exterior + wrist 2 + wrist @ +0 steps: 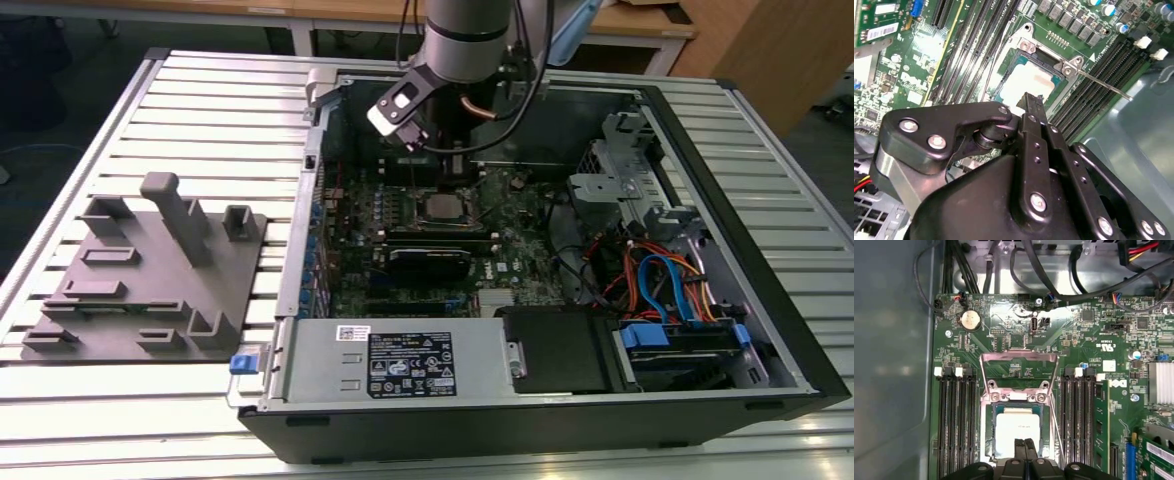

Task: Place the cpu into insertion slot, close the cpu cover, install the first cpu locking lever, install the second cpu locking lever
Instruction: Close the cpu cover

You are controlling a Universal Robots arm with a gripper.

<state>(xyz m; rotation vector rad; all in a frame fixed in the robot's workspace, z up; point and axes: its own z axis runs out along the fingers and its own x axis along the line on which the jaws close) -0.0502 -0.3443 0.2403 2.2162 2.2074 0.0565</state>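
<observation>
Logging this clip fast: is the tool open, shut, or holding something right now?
Tool: shut, fingertips together with nothing between them, close over the cpu lying in the insertion slot.

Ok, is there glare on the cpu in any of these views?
Second wrist view: glare washes the cpu top out to near white. First wrist view: it is bright but less blown out. Exterior view: it looks dull grey, no glare.
</observation>
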